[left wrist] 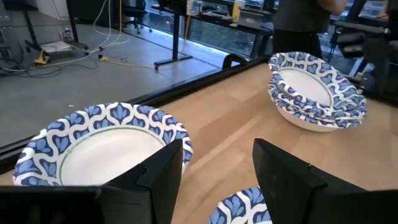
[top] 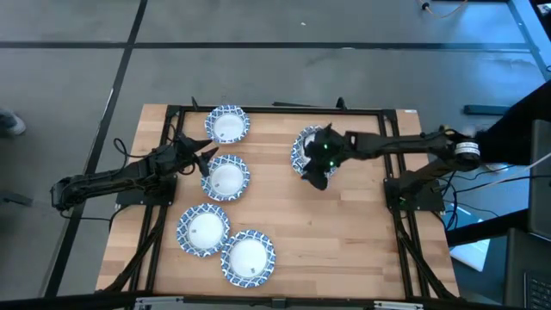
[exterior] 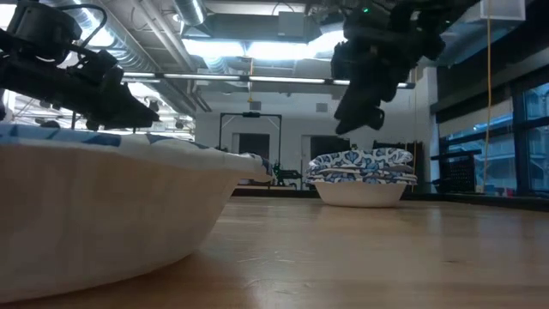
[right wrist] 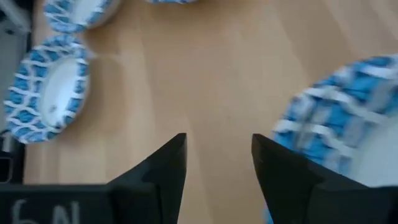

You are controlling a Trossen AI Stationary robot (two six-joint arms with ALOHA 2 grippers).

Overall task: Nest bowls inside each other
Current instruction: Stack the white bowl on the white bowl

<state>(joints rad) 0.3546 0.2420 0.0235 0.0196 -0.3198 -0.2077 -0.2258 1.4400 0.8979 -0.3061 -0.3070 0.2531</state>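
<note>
Nearest my end of the table (top: 344, 232), I log two single bowls side by side: one at the front edge (top: 248, 258) and one just left of it and a little farther in (top: 203, 230); the big white wall filling the low view (exterior: 103, 215) is one of these, which I cannot tell. Next in, a third single bowl (top: 226, 178) sits mid-left, with the left gripper (top: 205, 159) hovering at its left rim, fingers (left wrist: 158, 180) parted and holding nothing. Beyond it, at the far left edge, I count a fourth single bowl (top: 227, 126), seen large in the left wrist view (left wrist: 99, 146). On the far right half stands the nested stack (top: 306, 148), several patterned rims showing in layers (exterior: 360, 176), (left wrist: 314, 93). The right gripper (top: 320, 172) hangs above the stack's near side, clear of it in the low view (exterior: 356, 107), fingers (right wrist: 165, 168) spread with bare wood between them and the stack's rim (right wrist: 348, 118) just beside one finger. Both grippers are empty.
</note>
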